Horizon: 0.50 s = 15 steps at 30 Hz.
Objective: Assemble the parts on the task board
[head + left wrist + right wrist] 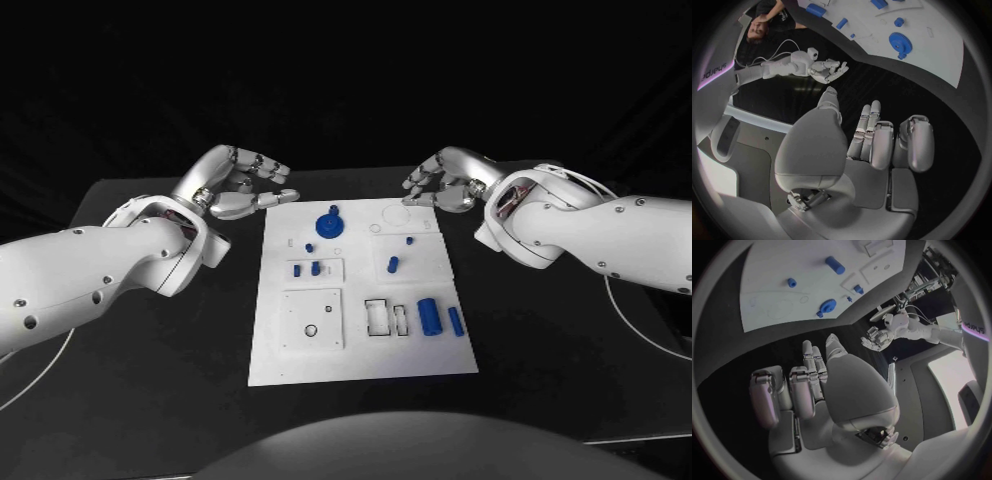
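Note:
The white task board (361, 360) lies in the middle of the black table. A blue gear (330, 222) sits near its far edge. Two blue cylinders (428, 316) lie side by side at its right, and small blue pegs (306, 269) stand at the centre left. My left hand (242, 182) hovers off the board's far left corner, fingers loosely curled and apart, holding nothing. My right hand (447, 178) hovers off the far right corner, also empty. The left wrist view shows my left hand (873, 145) bare, with the gear (899, 44) beyond it. My right hand (811, 385) is bare as well.
Black table surface (577, 360) surrounds the board on all sides. Flat white inserts with cut-outs (313, 320) lie on the board's near half. A thin white cable (635, 320) runs along the table at the right.

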Each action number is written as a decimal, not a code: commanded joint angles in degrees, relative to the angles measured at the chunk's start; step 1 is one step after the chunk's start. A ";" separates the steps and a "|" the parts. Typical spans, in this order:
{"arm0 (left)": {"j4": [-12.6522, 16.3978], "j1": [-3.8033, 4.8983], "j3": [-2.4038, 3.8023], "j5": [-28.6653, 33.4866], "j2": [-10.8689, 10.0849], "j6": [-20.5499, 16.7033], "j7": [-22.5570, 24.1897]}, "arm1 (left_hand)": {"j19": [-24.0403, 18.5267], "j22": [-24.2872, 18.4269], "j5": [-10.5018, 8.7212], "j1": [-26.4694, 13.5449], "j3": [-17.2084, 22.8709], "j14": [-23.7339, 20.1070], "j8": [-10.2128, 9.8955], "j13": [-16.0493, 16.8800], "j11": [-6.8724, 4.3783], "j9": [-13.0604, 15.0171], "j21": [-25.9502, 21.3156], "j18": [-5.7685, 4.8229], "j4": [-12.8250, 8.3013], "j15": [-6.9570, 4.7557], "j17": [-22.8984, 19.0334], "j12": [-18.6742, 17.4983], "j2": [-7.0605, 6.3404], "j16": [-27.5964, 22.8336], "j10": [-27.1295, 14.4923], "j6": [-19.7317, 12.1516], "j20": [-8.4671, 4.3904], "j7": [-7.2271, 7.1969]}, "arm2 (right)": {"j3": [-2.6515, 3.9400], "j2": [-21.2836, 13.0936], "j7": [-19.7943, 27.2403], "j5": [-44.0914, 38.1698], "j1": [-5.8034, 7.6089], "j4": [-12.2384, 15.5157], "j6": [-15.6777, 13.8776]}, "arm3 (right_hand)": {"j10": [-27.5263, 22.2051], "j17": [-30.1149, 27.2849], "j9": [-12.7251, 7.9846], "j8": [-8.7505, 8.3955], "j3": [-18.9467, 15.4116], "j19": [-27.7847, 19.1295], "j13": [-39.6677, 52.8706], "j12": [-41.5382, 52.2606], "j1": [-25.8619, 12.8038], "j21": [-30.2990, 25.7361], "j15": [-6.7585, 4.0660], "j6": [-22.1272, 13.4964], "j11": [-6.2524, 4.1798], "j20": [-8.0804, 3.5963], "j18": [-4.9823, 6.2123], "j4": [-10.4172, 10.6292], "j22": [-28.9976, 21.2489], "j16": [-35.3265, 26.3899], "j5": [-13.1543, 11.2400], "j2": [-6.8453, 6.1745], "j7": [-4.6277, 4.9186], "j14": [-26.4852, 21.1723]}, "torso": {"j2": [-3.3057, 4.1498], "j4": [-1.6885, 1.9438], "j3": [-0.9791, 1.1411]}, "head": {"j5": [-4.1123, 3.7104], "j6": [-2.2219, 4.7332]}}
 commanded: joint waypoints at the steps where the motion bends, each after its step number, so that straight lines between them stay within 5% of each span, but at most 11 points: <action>1: 0.02 -0.29 0.01 9.78 0.44 -3.25 3.82 | -0.78 11.20 0.35 -0.22 0.12 -0.39 -0.46 0.03 0.09 0.00 -0.76 0.92 -0.01 -0.16 -0.20 -0.07 0.53 -0.64 0.37 0.45 -0.04 0.05 | -0.01 -0.08 -2.37 -12.82 -0.53 -0.23 6.01 | 0.08 15.08 -0.35 -0.65 0.44 6.12 -2.12 -1.50 0.73 0.26 0.47 0.09 -0.09 0.28 -0.81 -0.41 15.08 0.23 -0.56 -0.07 -0.63 5.97 | -0.04 -0.05 0.04 | -0.69 0.19; 7: 0.05 -0.70 -0.04 11.50 1.10 -3.31 4.17 | -1.82 10.67 0.30 -0.39 0.38 -1.17 -0.71 0.02 0.12 -0.05 -2.20 1.25 -0.03 -0.16 -1.82 -0.31 0.94 -1.93 0.26 0.44 -0.07 0.08 | -0.01 -0.04 -3.37 -16.75 -1.63 -0.62 8.59 | 1.23 15.08 -0.66 -0.99 1.09 6.12 -4.80 -2.79 1.30 0.26 0.23 1.39 -0.29 0.10 -0.81 -0.76 15.08 0.23 -1.53 -0.33 -1.38 5.97 | 0.03 0.15 0.08 | -1.01 0.52; 15: 0.58 -0.87 -0.06 12.11 1.35 -3.70 4.31 | -2.58 10.22 0.17 -0.40 0.86 -1.78 -0.97 0.02 0.14 -0.09 -3.46 1.50 -0.08 -0.16 -3.22 -0.55 1.82 -3.15 0.18 0.50 -0.09 0.10 | -0.01 0.81 -4.32 -18.97 -2.76 -1.62 11.69 | 1.79 15.08 -0.86 -1.23 1.27 6.12 -6.08 -3.38 1.20 0.26 0.14 1.97 -0.34 -0.01 -0.81 -0.62 15.08 0.23 -1.94 -0.41 -1.63 5.97 | 0.06 -0.02 0.07 | -0.67 0.46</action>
